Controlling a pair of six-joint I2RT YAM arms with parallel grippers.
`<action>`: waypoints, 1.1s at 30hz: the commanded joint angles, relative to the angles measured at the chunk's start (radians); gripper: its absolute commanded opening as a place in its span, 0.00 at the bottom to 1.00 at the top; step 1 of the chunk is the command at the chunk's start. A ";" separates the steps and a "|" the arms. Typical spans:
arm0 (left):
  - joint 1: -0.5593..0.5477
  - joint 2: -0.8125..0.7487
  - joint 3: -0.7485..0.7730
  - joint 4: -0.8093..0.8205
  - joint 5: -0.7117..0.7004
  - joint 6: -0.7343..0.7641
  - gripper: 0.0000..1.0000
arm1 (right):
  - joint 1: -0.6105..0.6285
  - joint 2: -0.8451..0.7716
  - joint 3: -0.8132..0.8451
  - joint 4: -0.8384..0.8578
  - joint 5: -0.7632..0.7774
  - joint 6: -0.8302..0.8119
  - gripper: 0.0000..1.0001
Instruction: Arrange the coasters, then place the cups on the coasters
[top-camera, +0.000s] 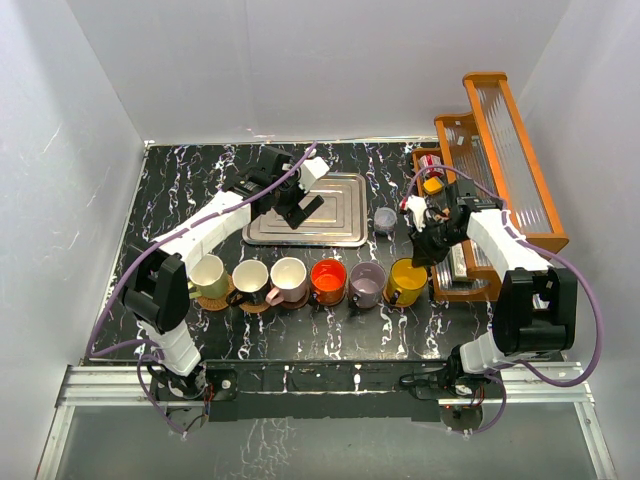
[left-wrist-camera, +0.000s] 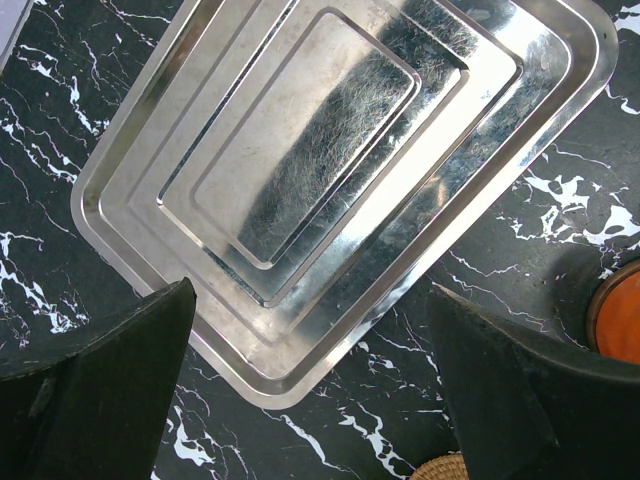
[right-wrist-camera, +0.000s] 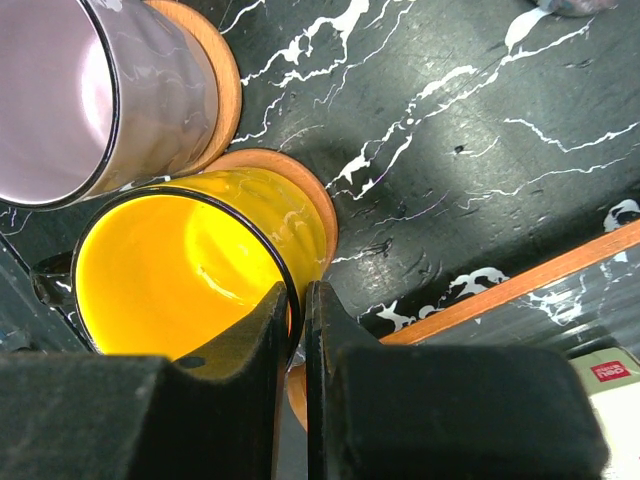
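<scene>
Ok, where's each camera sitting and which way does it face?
Top external: above and behind the arms, looking down on the table; both arms show.
Left wrist: on the left arm, facing down at the steel tray; open left claw shows.
Right wrist: over the yellow cup, looking down; right claw pinches its rim.
Shared: top and left wrist, the tray; top and right wrist, the cup.

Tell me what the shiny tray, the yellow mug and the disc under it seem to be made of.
The tray: probably steel, mirror-bright with fine scratches and reflections. The yellow mug: likely glazed ceramic, from its glossy highlights and dark rim line. The disc under it: looks like smooth reddish wood; no weave shows.
</scene>
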 joint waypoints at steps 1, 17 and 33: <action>0.004 -0.059 0.007 -0.012 0.001 0.008 0.99 | 0.011 -0.026 -0.007 0.031 -0.041 0.030 0.00; 0.004 -0.061 0.004 -0.014 0.004 0.014 0.99 | 0.023 -0.046 -0.020 0.066 -0.015 0.055 0.00; 0.003 -0.058 0.007 -0.017 0.003 0.021 0.99 | 0.022 -0.074 0.008 0.028 -0.024 0.030 0.15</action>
